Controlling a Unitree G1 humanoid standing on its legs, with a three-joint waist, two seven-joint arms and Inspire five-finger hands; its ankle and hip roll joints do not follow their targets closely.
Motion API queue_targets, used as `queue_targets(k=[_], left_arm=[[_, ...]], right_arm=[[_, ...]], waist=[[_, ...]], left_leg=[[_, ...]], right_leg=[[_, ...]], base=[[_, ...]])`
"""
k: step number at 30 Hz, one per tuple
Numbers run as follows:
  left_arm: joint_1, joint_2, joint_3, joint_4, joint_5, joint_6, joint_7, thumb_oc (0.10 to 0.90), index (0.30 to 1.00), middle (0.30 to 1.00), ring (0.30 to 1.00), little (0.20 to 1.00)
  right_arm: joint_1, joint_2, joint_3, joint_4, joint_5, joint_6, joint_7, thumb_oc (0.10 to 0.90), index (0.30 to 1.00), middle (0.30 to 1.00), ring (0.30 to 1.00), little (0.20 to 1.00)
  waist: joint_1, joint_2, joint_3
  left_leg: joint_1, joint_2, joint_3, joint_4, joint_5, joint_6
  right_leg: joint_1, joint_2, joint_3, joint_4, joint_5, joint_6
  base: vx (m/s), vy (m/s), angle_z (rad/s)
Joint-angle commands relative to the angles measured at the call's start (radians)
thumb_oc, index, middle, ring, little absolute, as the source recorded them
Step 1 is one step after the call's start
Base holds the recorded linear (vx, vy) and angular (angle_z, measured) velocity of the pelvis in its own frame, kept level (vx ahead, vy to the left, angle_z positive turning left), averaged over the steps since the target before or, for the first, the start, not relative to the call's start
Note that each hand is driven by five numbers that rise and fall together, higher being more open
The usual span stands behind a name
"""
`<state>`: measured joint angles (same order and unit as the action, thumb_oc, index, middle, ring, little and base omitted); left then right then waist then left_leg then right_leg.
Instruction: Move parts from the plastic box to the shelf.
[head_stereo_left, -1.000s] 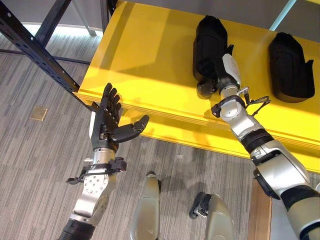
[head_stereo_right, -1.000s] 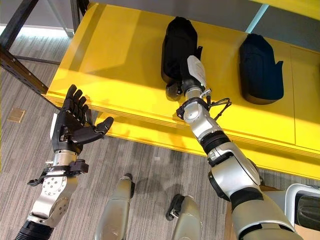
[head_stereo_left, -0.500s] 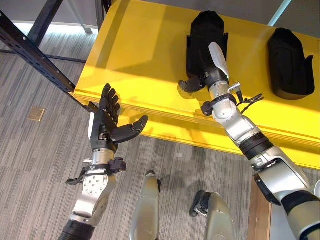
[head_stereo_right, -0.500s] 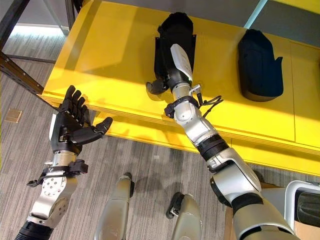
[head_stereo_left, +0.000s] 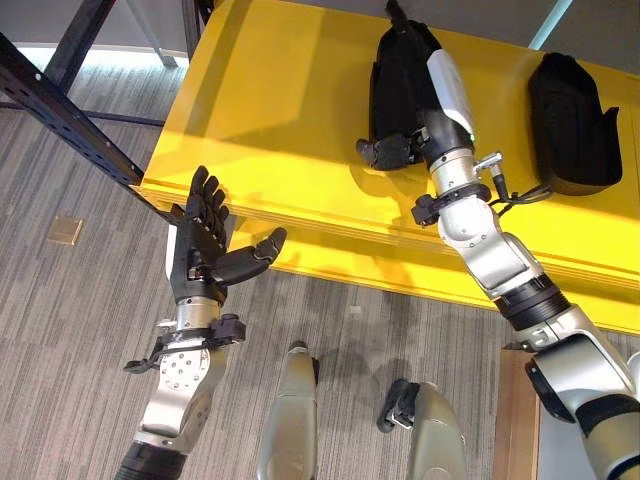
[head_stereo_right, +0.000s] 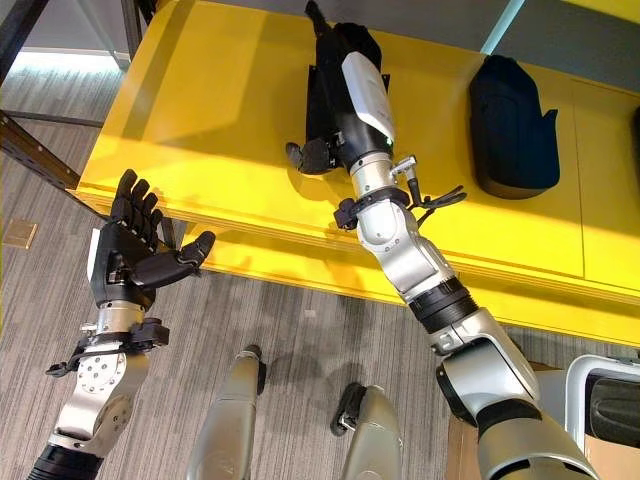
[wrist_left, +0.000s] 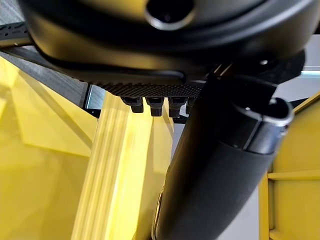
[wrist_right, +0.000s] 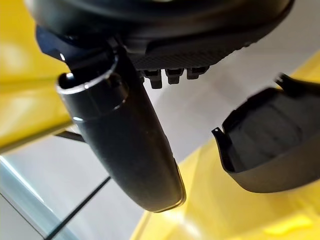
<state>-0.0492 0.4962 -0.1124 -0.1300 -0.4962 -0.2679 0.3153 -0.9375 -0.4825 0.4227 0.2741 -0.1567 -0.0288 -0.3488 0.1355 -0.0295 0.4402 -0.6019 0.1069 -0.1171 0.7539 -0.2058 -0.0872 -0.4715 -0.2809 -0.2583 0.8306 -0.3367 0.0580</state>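
A black moulded plastic part (head_stereo_left: 400, 80) lay on the yellow shelf (head_stereo_left: 270, 110) at twelve o'clock, my right hand (head_stereo_left: 425, 130) rising open away from it. Another black part (head_stereo_left: 570, 125) sat at two o'clock. My left hand (head_stereo_left: 200, 250) hung spread, empty, at nine o'clock. Two placed, I judged.

This looks like a workshop or a warehouse-style storage area rather than a home; a broad yellow shelf board (head_stereo_left: 290, 120) fills the upper half of the frame, its front edge ribbed and painted the same yellow; at the upper left a dark steel upright with punched holes (head_stereo_left: 60, 105) runs diagonally, the kind used in industrial racking; two black moulded parts (head_stereo_left: 398, 80) and (head_stereo_left: 568, 125) lie on the board toward the upper right, well apart from each other; below the shelf, across the lower left, the floor (head_stereo_left: 60, 340) is grey wood-grain planking, with a small brass-coloured floor plate (head_stereo_left: 66, 231) set into it at the left.
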Motion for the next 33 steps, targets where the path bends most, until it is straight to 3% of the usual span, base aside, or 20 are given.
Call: queue_targets(k=[1,15,24,33], left_arm=[[-0.003,0.031,0.053,-0.169,0.053,-0.09,-0.013,0.9,1.0,1.0,1.0,1.0],[0.005,0.045,0.042,-0.169,0.025,-0.107,-0.034,0.9,1.0,1.0,1.0,1.0],[-0.007,0.064,0.021,-0.158,-0.003,-0.127,-0.049,0.9,1.0,1.0,1.0,1.0],[-0.024,0.073,0.001,-0.151,-0.012,-0.138,-0.049,0.9,1.0,1.0,1.0,1.0]], right_arm=[[-0.073,-0.037,-0.087,-0.131,-0.039,-0.099,-0.06,0.9,1.0,1.0,1.0,1.0],[-0.179,-0.089,-0.088,0.0,0.004,-0.115,-0.112,0.9,1.0,1.0,1.0,1.0],[-0.338,-0.132,0.017,0.265,0.026,-0.091,-0.121,0.9,1.0,1.0,1.0,1.0],[-0.413,-0.146,0.074,0.404,0.035,-0.08,-0.133,0.9,1.0,1.0,1.0,1.0]], waist=[[-0.009,0.012,-0.065],[0.004,0.009,-0.07],[0.034,0.014,-0.066],[0.05,0.02,-0.061]], left_leg=[[0.013,0.041,0.006,0.017,-0.04,0.04],[0.014,0.042,0.005,0.013,-0.04,0.036],[0.008,0.03,-0.008,0.006,-0.033,0.037],[0.001,0.021,-0.014,0.004,-0.03,0.04]], right_leg=[[0.084,0.05,0.089,-0.038,-0.023,-0.021],[0.084,0.05,0.086,-0.039,-0.025,-0.017],[0.095,0.045,0.075,-0.045,-0.026,-0.015],[0.09,0.041,0.067,-0.04,-0.025,-0.013]], base=[[0.0,0.0,0.0],[0.0,-0.003,-0.01],[0.0,0.0,0.0],[0.01,-0.003,0.03]])
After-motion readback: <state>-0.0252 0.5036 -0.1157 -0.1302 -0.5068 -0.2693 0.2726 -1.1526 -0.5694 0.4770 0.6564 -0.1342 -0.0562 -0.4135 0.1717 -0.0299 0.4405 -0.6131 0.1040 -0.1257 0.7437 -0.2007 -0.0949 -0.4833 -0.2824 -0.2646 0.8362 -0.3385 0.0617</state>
